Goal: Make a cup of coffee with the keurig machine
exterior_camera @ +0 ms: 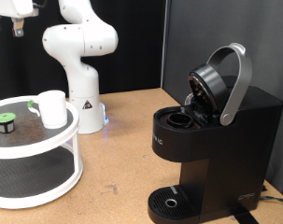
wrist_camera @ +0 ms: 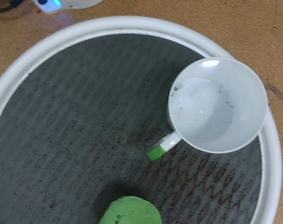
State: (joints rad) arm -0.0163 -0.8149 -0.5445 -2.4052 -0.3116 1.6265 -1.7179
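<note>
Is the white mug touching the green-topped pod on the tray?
Apart. The wrist view shows dark tray surface between the mug and the pod.

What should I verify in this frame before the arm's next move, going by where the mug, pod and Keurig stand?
1. Keurig machine lid raised, pod chamber exposed: ok.
2. Cup upright and empty on the round white tray: ok.
3. Green-topped pod on the tray, apart from the cup: ok.
4. Drip tray free of any cup: ok.
5. Gripper at the exterior view's top left, above the tray; open or shut: cannot tell.
6. Pod already in the chamber: no.
</note>
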